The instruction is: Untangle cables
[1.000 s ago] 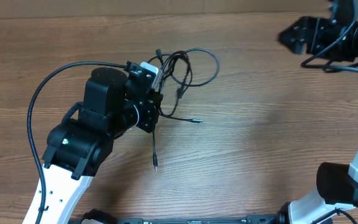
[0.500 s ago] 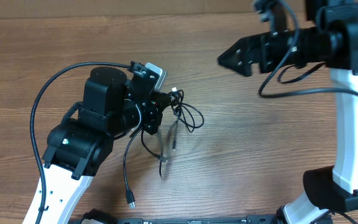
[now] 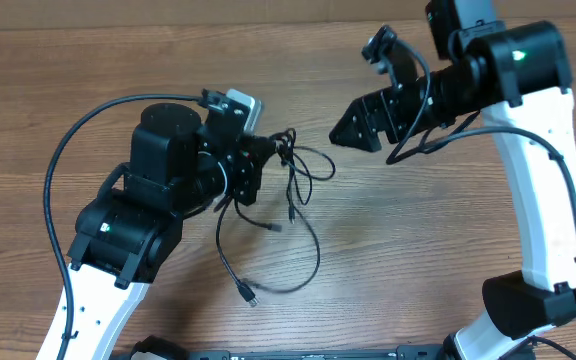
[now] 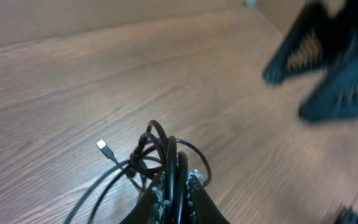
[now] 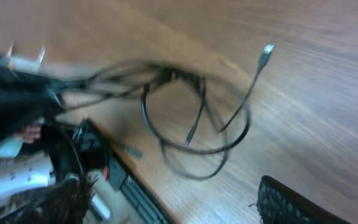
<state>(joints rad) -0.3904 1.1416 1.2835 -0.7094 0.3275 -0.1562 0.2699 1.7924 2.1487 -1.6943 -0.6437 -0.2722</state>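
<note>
Left fingers: clamped shut on the cables, gripping the bundle at its knotted end, over the bench, left of centre

Left wrist view: several thin black cords run up between the fingers into a tight knot just past the tips. One silvery plug sticks out to the left of the knot

Overhead: loose loops spread out from the grip to the right. One long cord curves down and round toward the near edge and ends in a small plug hanging above the wood

Right fingers: spread wide, holding nothing. They hover near the tangle on its right side, tips aimed at it, apart from it

Right wrist view is blurred: loops are visible, finer detail cannot be told
</note>
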